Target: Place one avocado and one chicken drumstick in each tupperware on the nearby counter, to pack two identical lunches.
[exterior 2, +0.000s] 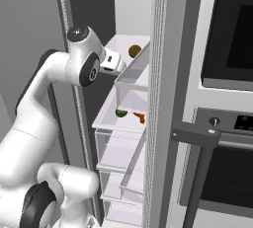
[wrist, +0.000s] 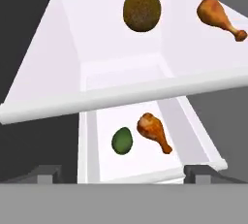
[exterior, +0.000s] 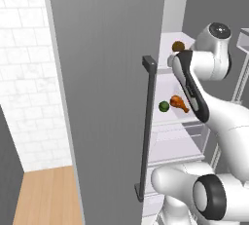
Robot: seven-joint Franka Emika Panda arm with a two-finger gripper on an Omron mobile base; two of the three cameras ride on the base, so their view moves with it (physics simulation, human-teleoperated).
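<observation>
The avocado [wrist: 122,140] lies on a white shelf [wrist: 145,167] inside the open fridge, a green egg-shaped fruit just beside a chicken drumstick [wrist: 153,132], the two close but apart. The drumstick's plump end points toward the back of the shelf and its thin bone end toward the front. From the left base view the same pair shows past the edge of the grey fridge door [exterior: 107,97], the avocado [exterior: 164,106] on the side nearer the door's dark handle [exterior: 147,126] and the drumstick [exterior: 179,103] on the far side. In the right base view they sit on that shelf as a small green spot [exterior 2: 121,113] and an orange one [exterior 2: 140,117].

On the shelf above lies a second, browner avocado [wrist: 142,10], with another drumstick [wrist: 219,18] well apart from it, its bone end pointing away from the fruit.

The fingers [wrist: 125,173] stand spread wide at the front of the upper shelf, holding nothing, the green avocado between and beyond their dark tips. No writing or label can be read on anything here.
</observation>
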